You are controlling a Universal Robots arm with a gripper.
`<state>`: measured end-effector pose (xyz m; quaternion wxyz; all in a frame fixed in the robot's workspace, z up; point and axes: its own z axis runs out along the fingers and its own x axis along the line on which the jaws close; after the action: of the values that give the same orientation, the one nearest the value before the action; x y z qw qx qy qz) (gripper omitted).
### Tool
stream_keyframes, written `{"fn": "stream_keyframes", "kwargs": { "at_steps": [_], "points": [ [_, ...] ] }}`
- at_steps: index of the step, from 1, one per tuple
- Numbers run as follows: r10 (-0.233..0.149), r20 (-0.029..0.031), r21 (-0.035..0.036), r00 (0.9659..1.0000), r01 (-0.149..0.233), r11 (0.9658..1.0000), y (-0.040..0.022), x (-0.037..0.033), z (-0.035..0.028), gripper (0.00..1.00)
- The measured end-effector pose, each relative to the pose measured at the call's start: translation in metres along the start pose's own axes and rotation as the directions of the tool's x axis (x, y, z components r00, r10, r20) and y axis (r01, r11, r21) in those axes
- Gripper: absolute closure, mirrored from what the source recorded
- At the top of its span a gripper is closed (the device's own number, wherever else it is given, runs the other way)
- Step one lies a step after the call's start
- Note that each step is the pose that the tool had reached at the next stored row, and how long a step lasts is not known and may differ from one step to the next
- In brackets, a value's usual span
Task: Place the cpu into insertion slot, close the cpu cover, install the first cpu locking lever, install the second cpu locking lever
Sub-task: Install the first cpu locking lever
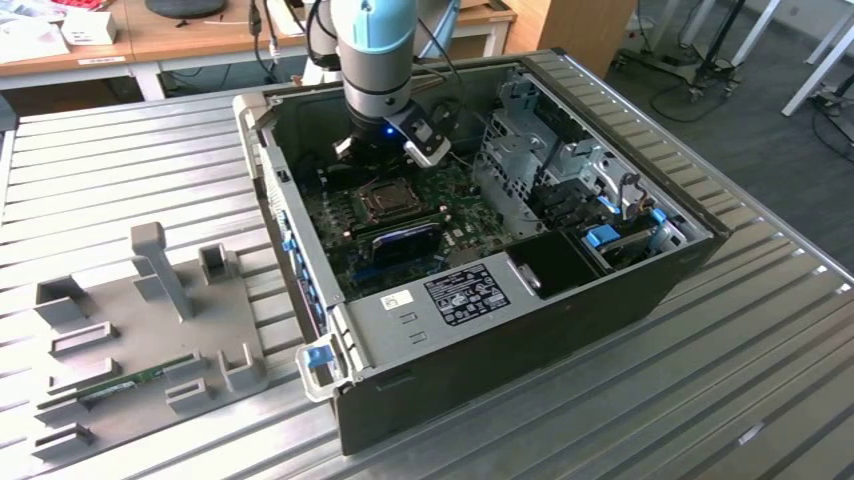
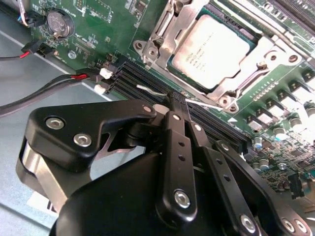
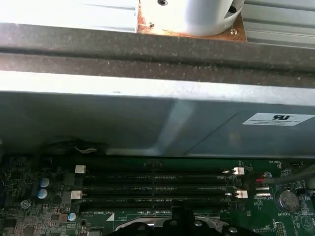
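Observation:
The cpu [image 2: 216, 49] lies flat in the insertion slot [image 1: 387, 200], its dull metal top facing up. The silvery cpu cover [image 2: 170, 29] lies down around it, framing the chip. A thin wire locking lever [image 2: 150, 90] runs along the socket's edge beside the black memory slots. My gripper [image 2: 177, 101] is shut, with its narrow black tip right at this lever; the wire passes under the tip. In the exterior view my gripper [image 1: 380, 150] hangs inside the open computer case, just behind the socket. Its tip [image 3: 177, 216] also shows in the first wrist view.
Long black memory slots [image 3: 157, 182] lie between the socket and the grey case wall [image 3: 147, 118]. Red and black cables [image 2: 49, 83] and a coin battery [image 2: 60, 22] sit nearby. A drive cage [image 1: 534, 150] stands at the exterior view's right. A grey fixture [image 1: 147, 330] holds a green memory stick [image 1: 127, 385].

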<state>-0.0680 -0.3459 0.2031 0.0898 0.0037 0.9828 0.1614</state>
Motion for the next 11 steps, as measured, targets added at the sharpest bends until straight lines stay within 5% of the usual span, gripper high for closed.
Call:
{"fn": "stream_keyframes", "kwargs": {
  "at_steps": [11],
  "points": [
    [0.000,0.0001,-0.0010,1.0000,0.000,1.0000,0.0048,-0.0007,0.0019,0.89]
  ]
}}
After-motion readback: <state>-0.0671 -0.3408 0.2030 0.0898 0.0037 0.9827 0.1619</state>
